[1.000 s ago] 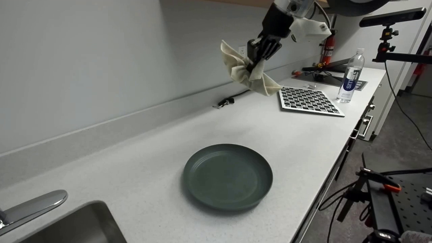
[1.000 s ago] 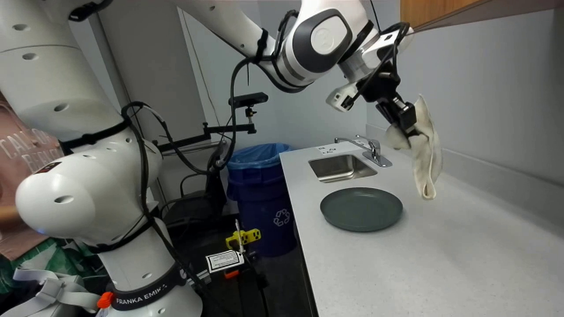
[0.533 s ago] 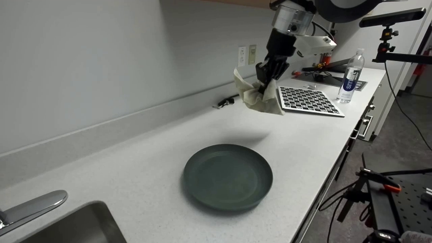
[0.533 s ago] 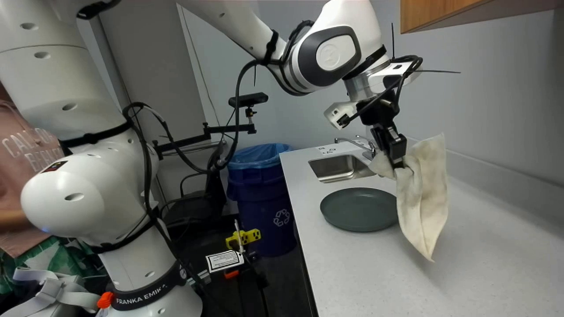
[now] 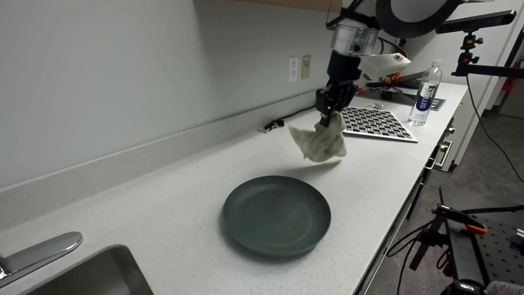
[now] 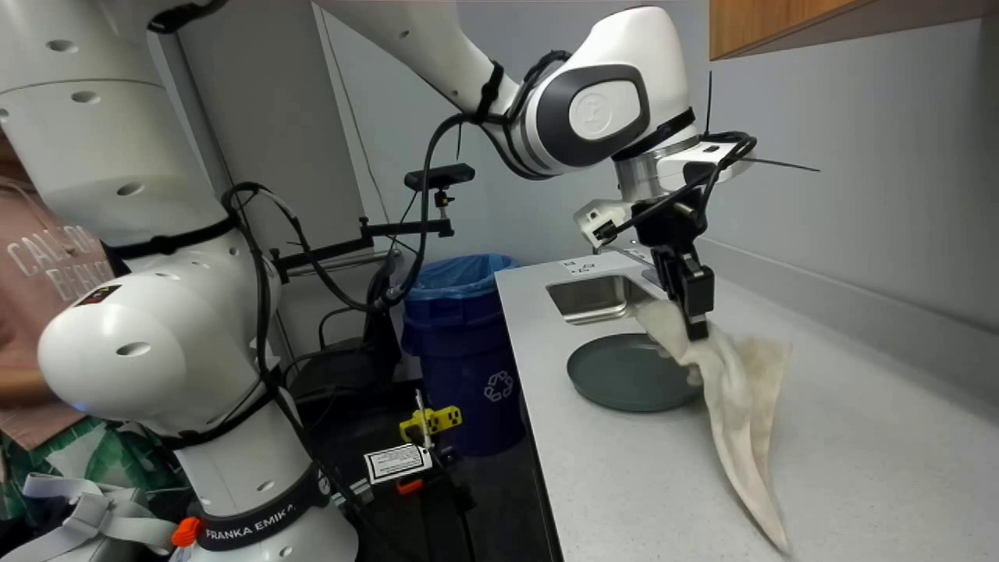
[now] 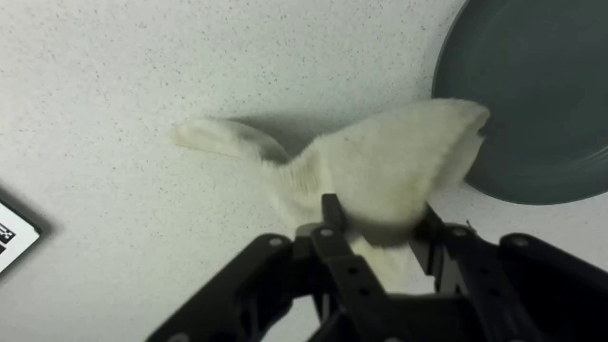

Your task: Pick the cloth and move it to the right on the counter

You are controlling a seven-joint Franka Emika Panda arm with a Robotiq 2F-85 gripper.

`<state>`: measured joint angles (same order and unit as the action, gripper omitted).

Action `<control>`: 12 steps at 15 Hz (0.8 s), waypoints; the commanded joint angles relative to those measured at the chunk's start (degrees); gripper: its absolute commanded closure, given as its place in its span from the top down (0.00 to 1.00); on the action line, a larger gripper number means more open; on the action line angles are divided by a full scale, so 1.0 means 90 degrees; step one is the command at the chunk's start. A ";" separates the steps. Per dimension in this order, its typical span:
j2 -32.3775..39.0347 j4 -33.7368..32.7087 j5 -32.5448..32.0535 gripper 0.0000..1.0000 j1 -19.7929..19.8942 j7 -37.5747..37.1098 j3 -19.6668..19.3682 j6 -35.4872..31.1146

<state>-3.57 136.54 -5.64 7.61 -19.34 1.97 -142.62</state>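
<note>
Nearest the gripper (image 7: pixel 379 216) on the white speckled surface (image 5: pixel 172 192) sat the dark green plate (image 5: pixel 276 221), one flap of the cloth (image 5: pixel 321 143) overlapping its rim in the wrist view. A checkered marker board (image 5: pixel 376 126) lay flat beyond, partly hidden by the gripper in an exterior view, and a black cable (image 5: pixel 301 111) lay by the backsplash (image 5: pixel 172 149). Just beside the board stood a clear water bottle (image 5: pixel 425 94), upright, with a white and blue label. The steel sink (image 5: pixel 98 274) and faucet (image 5: pixel 45 253) were well apart, past the plate. The gripper pointed down, slightly tilted, above the surface near the plate. Its fingers (image 7: pixel 332 209) stood partway apart with cloth between them; whether they were pressing on it could not be made out. The cloth hung at and below the fingertips, low over the surface; whether its long lower tip touched down was unclear. It was cream-coloured, softly creased, gathered at the fingers and spreading into loose flaps, its edges a little blurred.
</note>
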 commanded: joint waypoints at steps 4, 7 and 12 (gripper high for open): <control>0.0010 0.0018 0.0030 0.93 -0.0289 -0.0124 -0.0100 0.0048; -0.0145 0.0195 -0.0012 1.00 -0.0386 -0.0266 -0.0056 -0.0140; -0.0685 0.0516 -0.0455 1.00 -0.0537 -0.0736 0.0124 -0.0364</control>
<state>-5.16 137.87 -7.29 3.94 -22.87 2.58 -143.72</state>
